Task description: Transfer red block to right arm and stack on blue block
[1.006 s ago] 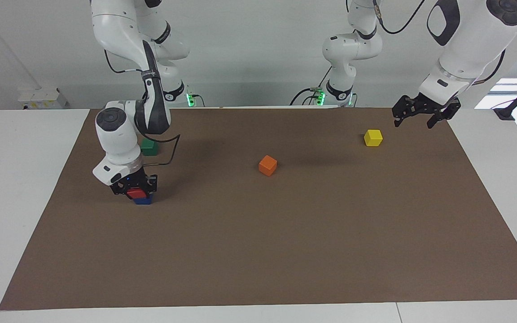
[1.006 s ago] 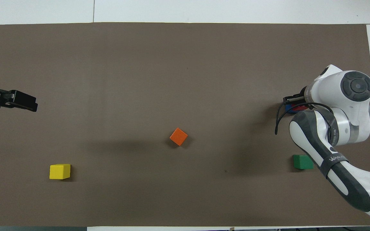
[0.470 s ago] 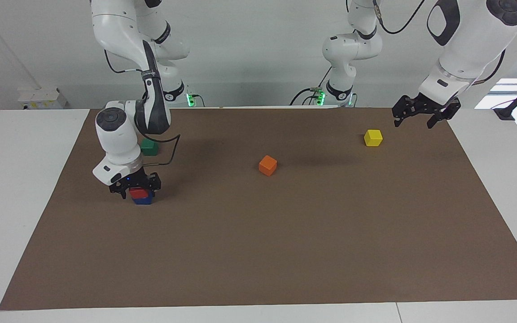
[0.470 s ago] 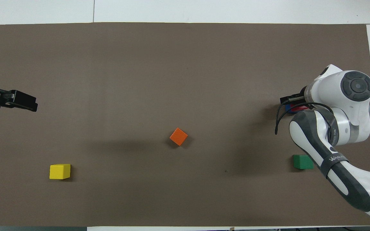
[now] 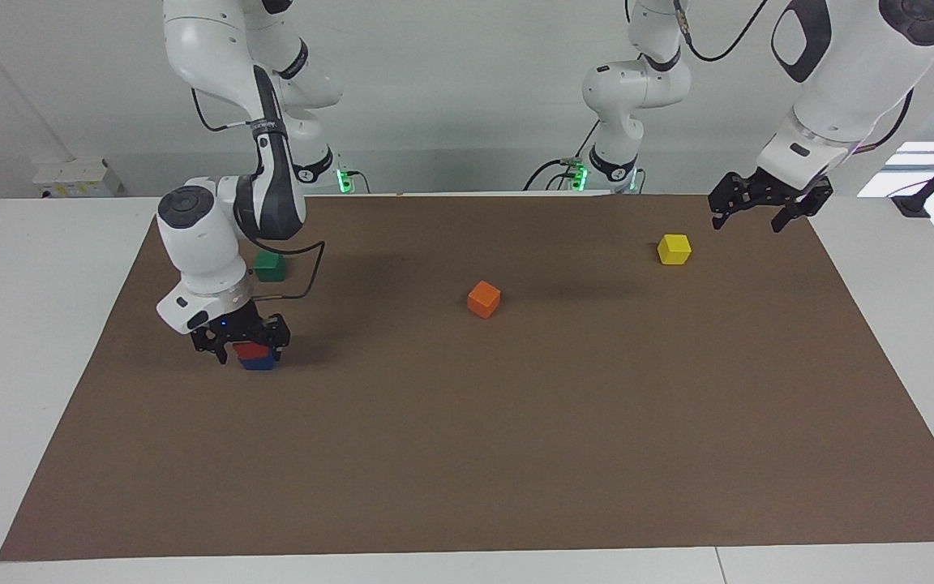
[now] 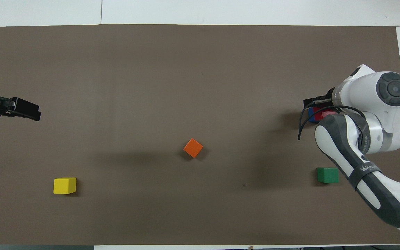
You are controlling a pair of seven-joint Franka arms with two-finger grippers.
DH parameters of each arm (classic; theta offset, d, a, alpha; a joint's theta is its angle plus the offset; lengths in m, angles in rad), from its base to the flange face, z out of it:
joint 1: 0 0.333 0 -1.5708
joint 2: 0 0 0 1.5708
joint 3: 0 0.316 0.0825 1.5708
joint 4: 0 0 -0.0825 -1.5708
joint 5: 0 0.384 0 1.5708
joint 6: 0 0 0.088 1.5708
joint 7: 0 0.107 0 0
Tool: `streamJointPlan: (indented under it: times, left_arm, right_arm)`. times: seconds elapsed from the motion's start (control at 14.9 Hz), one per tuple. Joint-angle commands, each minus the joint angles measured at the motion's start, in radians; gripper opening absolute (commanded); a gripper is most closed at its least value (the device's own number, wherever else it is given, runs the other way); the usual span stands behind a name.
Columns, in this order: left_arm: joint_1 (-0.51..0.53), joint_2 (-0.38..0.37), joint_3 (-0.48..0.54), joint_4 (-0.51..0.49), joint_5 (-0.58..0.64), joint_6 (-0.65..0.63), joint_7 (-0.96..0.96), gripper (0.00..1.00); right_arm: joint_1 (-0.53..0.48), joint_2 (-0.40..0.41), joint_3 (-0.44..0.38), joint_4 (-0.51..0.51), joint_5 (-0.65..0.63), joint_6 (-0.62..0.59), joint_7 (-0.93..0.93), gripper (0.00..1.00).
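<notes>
- The red block [image 5: 251, 349] sits squarely on the blue block [image 5: 258, 363], toward the right arm's end of the tabletop [image 5: 516, 454]; in the overhead view the pair lies at about three o'clock from the orange cube [image 6: 193, 148].
- The right tool [image 5: 242, 335] is just above the stack, fingers spread and released, clear of the red block. Judgement: the stack stands on its own weight, so the placement appears complete.
- The green cube [image 5: 270, 265] lies near the stack, nearer to the robots, apart from it.
- The left tool [image 5: 761, 206] waits, released and empty, raised above the tabletop's edge at the left arm's end, near the yellow cube [image 5: 674, 248].
- Risk, as judged: a dip of the right tool could clip the red block and topple it; a straight vertical withdrawal is advisable.
</notes>
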Motion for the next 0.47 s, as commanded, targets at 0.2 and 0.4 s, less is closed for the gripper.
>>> streamJointPlan:
  times: [0.2, 0.4]
  left_arm:
    - [-0.021, 0.007, 0.007, 0.026, 0.011, -0.017, 0.001, 1.0]
    - [-0.021, 0.004, 0.007, 0.021, 0.011, -0.019, 0.002, 1.0]
  right_arm:
    - [-0.002, -0.079, 0.009, 0.133, 0.086, -0.268, -0.003, 1.0]
    - [-0.005, -0.165, 0.005, 0.135, 0.07, -0.392, -0.006, 1.0]
